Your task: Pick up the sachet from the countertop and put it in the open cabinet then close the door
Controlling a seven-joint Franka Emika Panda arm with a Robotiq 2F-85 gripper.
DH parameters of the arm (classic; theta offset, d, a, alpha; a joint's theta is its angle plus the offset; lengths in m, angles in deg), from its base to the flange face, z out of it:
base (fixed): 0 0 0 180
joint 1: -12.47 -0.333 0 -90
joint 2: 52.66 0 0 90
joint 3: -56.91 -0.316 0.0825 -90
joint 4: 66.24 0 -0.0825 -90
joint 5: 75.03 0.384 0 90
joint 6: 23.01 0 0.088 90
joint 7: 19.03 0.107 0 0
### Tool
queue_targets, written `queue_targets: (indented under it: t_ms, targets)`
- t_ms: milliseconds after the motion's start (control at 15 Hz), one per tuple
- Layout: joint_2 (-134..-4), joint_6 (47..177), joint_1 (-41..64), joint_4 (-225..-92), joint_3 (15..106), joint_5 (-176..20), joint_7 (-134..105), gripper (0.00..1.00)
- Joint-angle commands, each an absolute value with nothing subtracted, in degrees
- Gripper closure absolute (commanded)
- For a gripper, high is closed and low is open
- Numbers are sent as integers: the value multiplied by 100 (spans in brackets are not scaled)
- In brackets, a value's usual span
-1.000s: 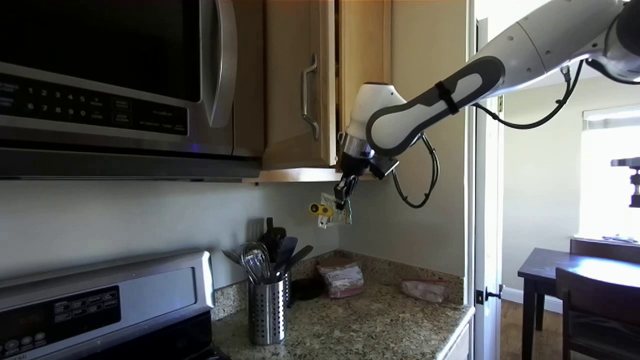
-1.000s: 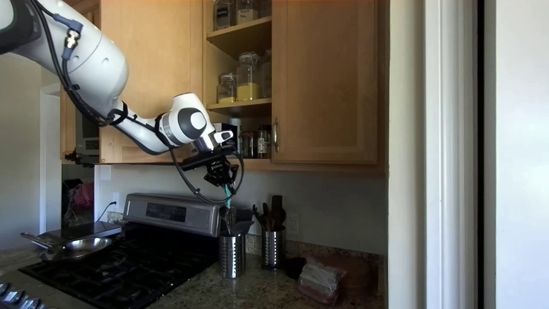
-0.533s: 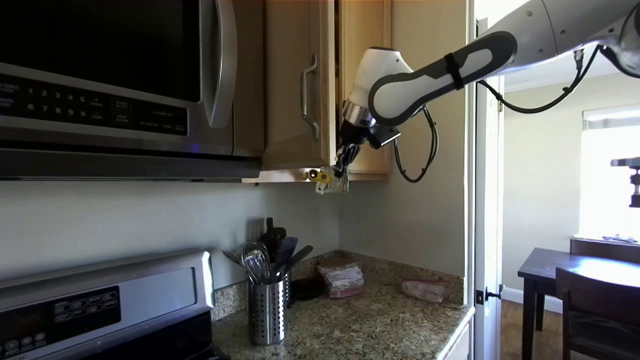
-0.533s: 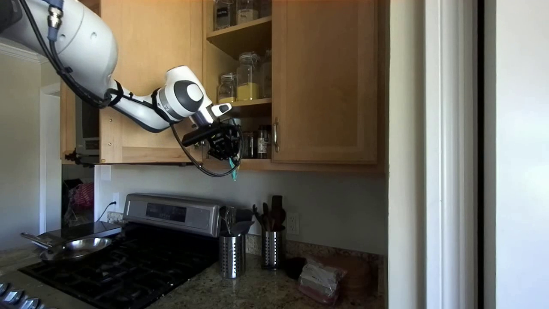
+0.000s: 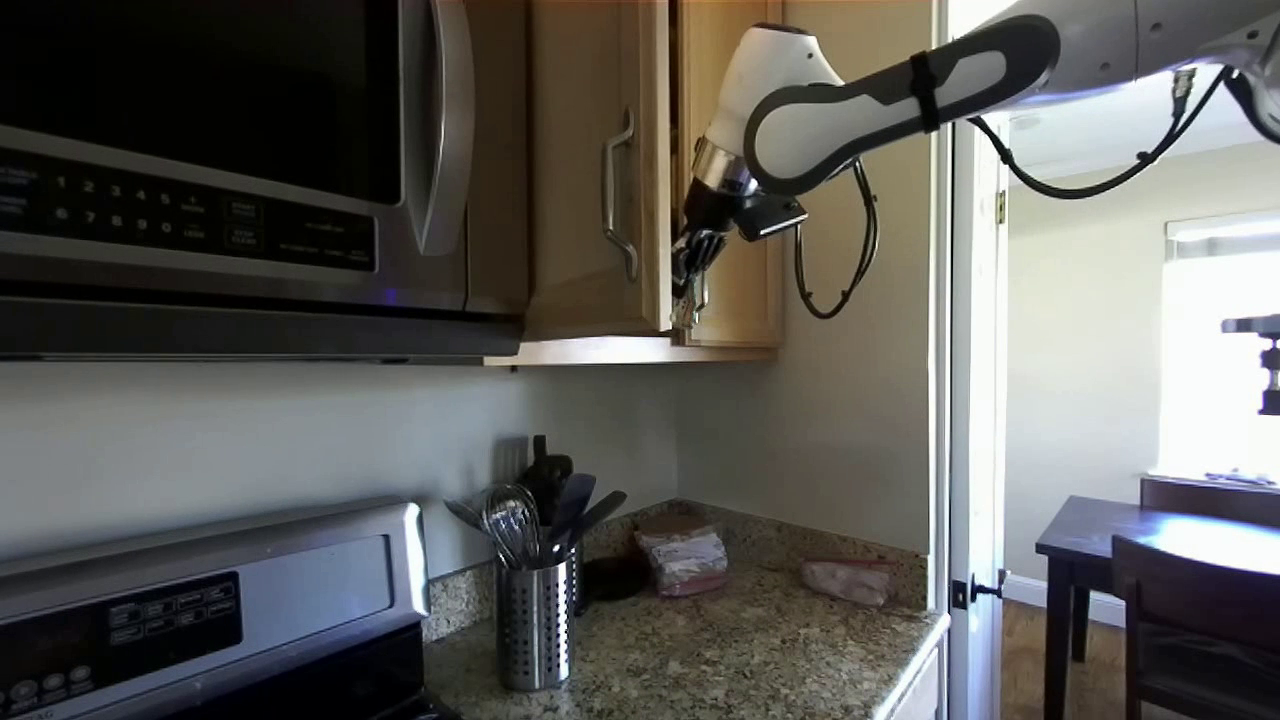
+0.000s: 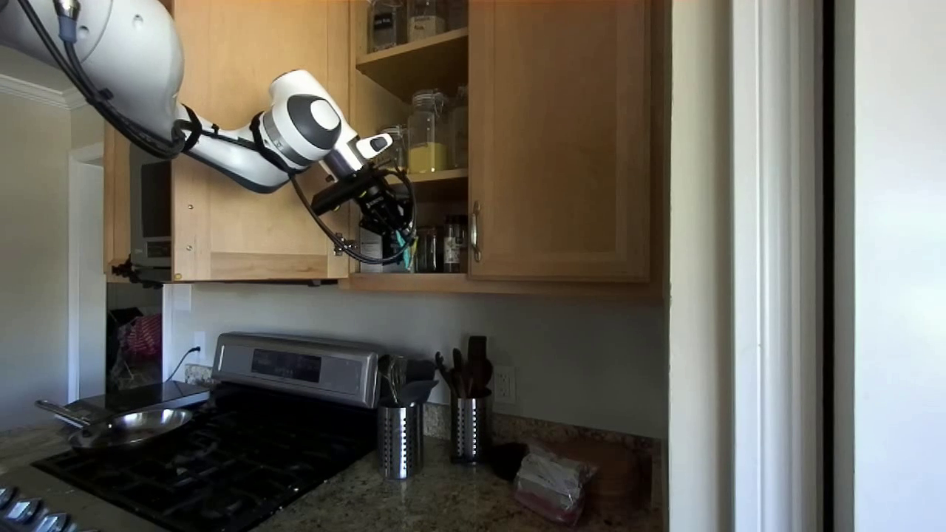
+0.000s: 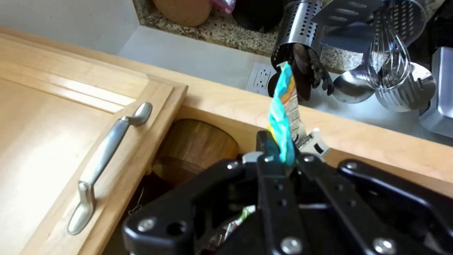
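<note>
Black jointed claw (image 7: 279,152) clamped on a crinkly, glossy turquoise-and-yellow sachet (image 7: 282,113), at the open honey-coloured wooden cabinet (image 6: 436,282).
Left to right in an exterior view: the light-wood panel door (image 6: 244,96) stands swung out, partly covered by a white arm (image 6: 229,155) cut off at the left edge; then the sachet, whether past the cabinet's front edge I cannot tell; clear glass jars (image 6: 427,125), upper ones cropped; and a shiny, crumpled plastic bag (image 6: 550,476), contents unclear, on the speckled stone bench (image 6: 451,506).
</note>
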State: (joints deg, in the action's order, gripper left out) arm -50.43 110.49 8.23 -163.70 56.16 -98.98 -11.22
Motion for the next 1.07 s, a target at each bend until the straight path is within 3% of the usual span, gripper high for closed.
queue_targets:
  t_ms: [0,1000]
  targets:
    - [-5301,11189,909,-16104,5508,-10212,-857,95]
    - [-6937,11392,527,-14040,5526,-10298,-1259,95]
